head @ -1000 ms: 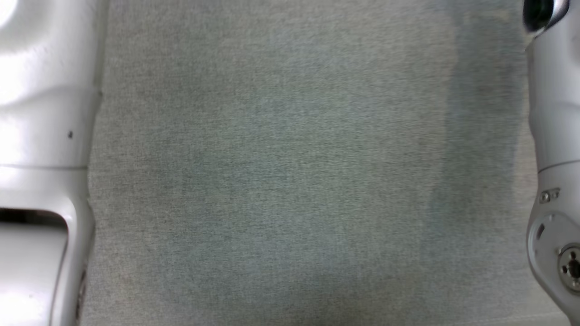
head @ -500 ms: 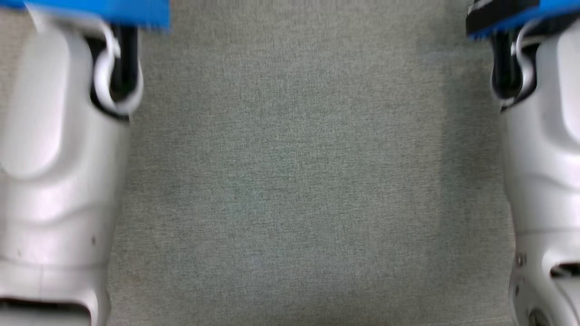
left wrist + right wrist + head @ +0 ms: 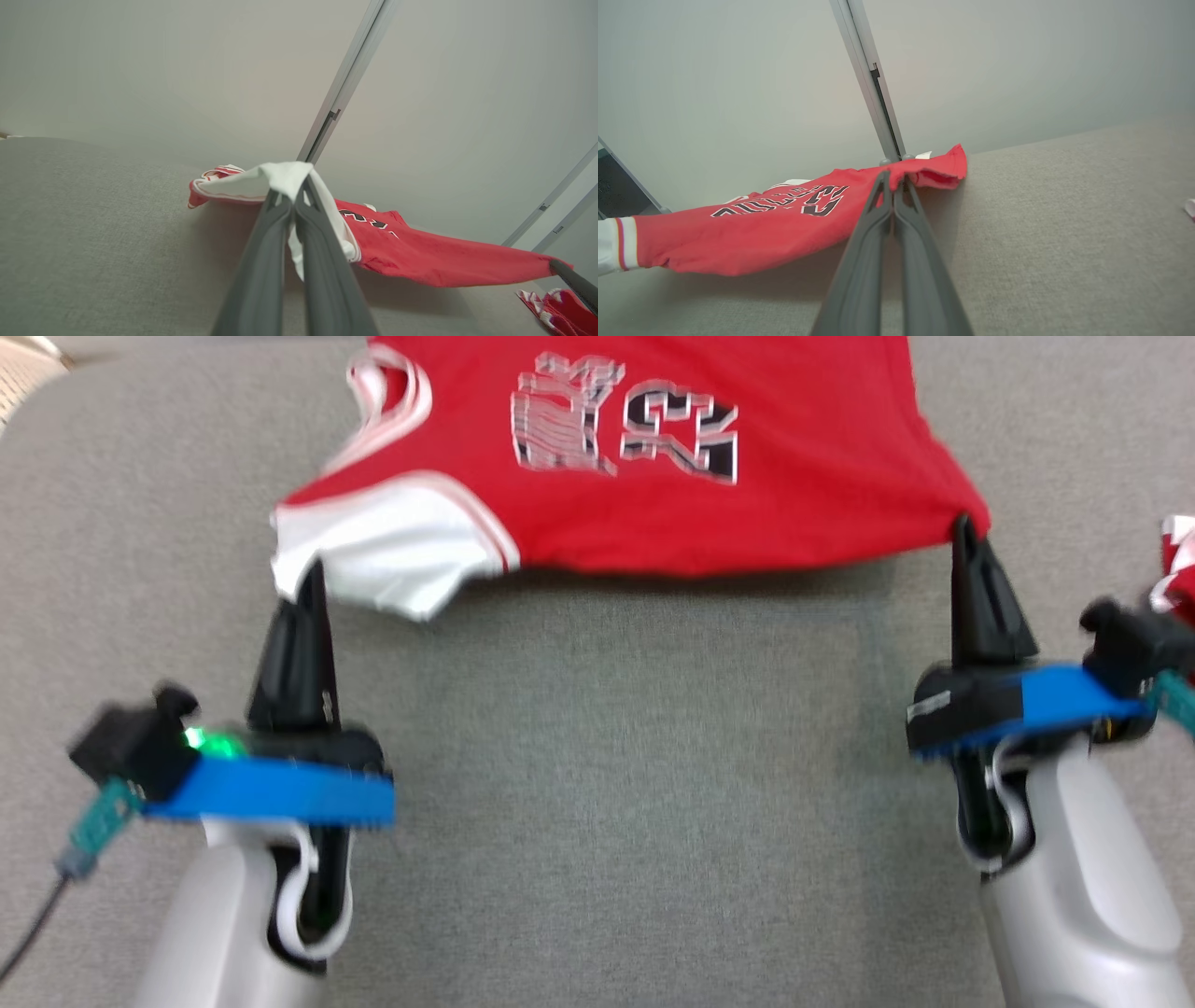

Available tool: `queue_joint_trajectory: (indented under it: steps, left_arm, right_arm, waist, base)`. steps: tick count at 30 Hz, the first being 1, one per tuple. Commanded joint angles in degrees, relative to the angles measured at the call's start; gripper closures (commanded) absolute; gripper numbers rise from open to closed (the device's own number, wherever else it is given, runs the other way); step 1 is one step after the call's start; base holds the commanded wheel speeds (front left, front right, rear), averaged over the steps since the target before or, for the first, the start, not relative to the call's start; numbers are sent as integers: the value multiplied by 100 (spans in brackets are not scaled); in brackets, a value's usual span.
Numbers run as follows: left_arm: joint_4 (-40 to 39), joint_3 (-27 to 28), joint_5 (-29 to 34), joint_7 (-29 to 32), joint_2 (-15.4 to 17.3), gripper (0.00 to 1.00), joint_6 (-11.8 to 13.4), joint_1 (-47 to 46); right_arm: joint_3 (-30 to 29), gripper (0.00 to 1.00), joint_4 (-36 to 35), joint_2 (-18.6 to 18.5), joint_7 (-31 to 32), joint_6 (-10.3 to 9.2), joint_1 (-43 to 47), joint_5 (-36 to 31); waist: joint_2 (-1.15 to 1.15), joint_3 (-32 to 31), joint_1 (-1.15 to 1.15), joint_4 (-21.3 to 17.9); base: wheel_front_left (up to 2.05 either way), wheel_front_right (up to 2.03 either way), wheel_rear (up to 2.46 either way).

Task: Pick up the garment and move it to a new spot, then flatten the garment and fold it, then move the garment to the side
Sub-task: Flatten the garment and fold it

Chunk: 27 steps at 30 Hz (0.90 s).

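A red short-sleeved jersey, the garment, with white trim and a striped number print, hangs stretched between my two grippers a little above the grey fabric surface. My left gripper is shut on its white sleeve, seen up close in the left wrist view as white cloth pinched at the fingertips. My right gripper is shut on the red corner at the other end. The garment sags slightly between the two grips, and its far part runs past the top of the head view.
Another red and white piece of cloth lies at the right edge, also seen at the lower right of the left wrist view as red cloth. A pale wall with a metal post stands behind the surface.
The head camera has tilted up: earlier it saw pale forearms and bare grey surface, now both grippers and the garment they hold are in view.
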Motion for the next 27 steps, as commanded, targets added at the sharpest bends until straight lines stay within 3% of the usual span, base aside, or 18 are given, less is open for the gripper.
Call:
queue_joint_trajectory:
  steps: [1,13,20,27]
  left_arm:
    - [-141,-11,15,-26,-3,100,-42,379]
    - [-1012,-291,39,233,-49,100,351,2639]
    - [-1554,-292,-23,440,74,100,583,3491]
    - [-1623,-356,-47,556,100,100,695,3819]
  right_arm:
    - [-14,100,-143,17,-30,3,409,79]
    - [-187,100,-1106,82,-30,3,2836,458]
    - [-230,100,-1530,83,118,3,3748,784]
    - [-160,100,-1420,84,222,3,3973,850]
  waist:
    - [2,-404,2,-158]
    - [2,-1553,2,11]
    - [2,-1627,2,29]
    - [2,-1536,2,47]
  base:
    - [0,0,0]
    - [0,0,0]
    - [0,0,0]
    - [0,0,0]
